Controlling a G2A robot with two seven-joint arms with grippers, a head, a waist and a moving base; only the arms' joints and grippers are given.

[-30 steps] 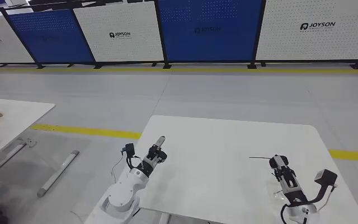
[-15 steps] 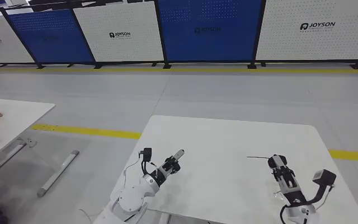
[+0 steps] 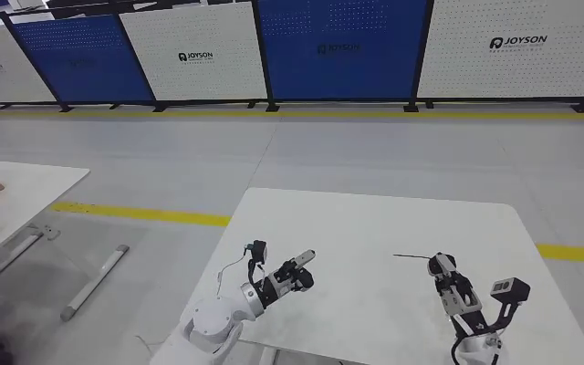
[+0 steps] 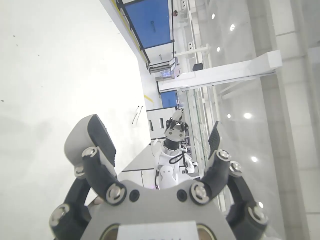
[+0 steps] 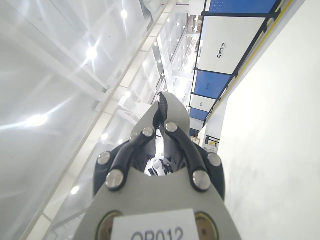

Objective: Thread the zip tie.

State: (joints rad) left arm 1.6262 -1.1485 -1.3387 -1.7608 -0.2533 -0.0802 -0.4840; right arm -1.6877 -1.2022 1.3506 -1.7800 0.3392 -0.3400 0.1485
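The zip tie (image 3: 411, 257) sticks out sideways from my right gripper (image 3: 435, 264), a thin dark line over the white table (image 3: 365, 214), pointing toward the other arm. I read the right gripper as clenched on one end of it, and its wrist view shows the pads pressed together. My left gripper (image 3: 304, 265) hovers over the table's near left part, spread wide with nothing between its pads, well apart from the tie's free end.

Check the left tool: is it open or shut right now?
Open. In the left wrist view the left tool's two pads stand wide apart, with nothing held between them.
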